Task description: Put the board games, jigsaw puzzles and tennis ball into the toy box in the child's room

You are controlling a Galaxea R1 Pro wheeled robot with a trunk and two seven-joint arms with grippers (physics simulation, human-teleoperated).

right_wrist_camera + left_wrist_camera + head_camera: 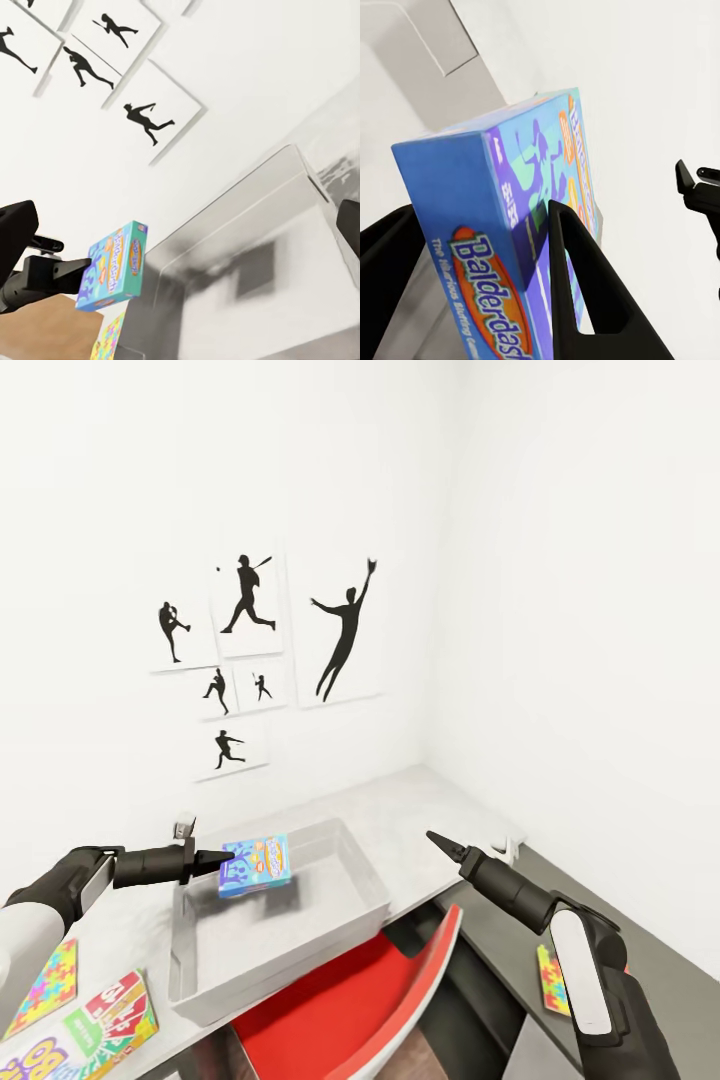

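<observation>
My left gripper is shut on a blue Balderdash board game box, holding it on edge just above the left part of the grey toy box. In the left wrist view the box sits between the black fingers. The toy box interior looks empty. My right gripper hovers open to the right of the toy box, holding nothing; its fingers stand wide apart. A jigsaw puzzle and a second board game lie on the table at the near left. The tennis ball is out of view.
The table stands in a white corner under baseball silhouette pictures. A red chair is tucked in front of the toy box. A small white object lies by the table's right edge. Another colourful puzzle lies lower right beside my right arm.
</observation>
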